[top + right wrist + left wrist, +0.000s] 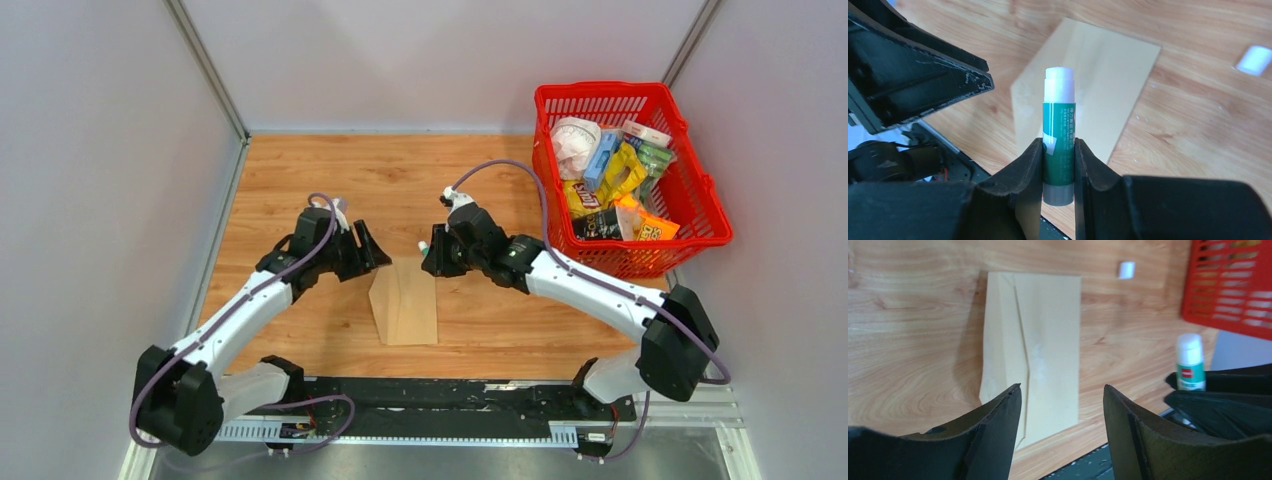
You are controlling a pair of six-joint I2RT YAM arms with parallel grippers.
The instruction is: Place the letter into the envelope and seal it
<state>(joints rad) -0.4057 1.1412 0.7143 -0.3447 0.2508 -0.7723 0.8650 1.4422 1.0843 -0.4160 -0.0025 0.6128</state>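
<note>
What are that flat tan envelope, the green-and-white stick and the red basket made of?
The flat tan envelope looks like matte kraft paper: thin, dull, with a creased seam. The green-and-white glue stick is probably a smooth plastic tube with a glossy printed label, and its white tip looks waxy. The red lattice basket appears to be moulded plastic, slightly shiny, with uniform open mesh walls.

glue stick [1058, 145] green label with small pale print, too blurred to read, red patch on that label in the left wrist view, unreadable, snack packets [598, 200] in red basket [600, 89] carry printed lettering, too small to make out, no legible text anywhere
</note>
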